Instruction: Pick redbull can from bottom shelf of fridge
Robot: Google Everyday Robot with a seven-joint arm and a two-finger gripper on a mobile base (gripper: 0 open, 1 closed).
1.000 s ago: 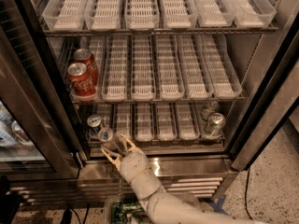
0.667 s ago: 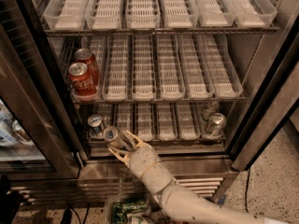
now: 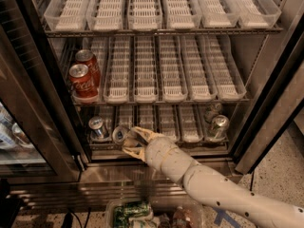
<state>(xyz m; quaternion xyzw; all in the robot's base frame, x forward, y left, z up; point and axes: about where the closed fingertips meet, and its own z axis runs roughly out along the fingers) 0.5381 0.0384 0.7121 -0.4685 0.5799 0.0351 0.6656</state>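
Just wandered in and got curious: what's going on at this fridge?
A robot arm extends into the open fridge. Its gripper is low at the left end of the bottom shelf, with its fingers closed around a slim redbull can. It looks to have closed on the can already. A second slim can stands just to the left, and Coca-Cola cans sit on the rack above.

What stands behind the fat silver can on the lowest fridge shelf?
A second fat silver can, lower half covered. The beige gripper is further left, by a slim can.
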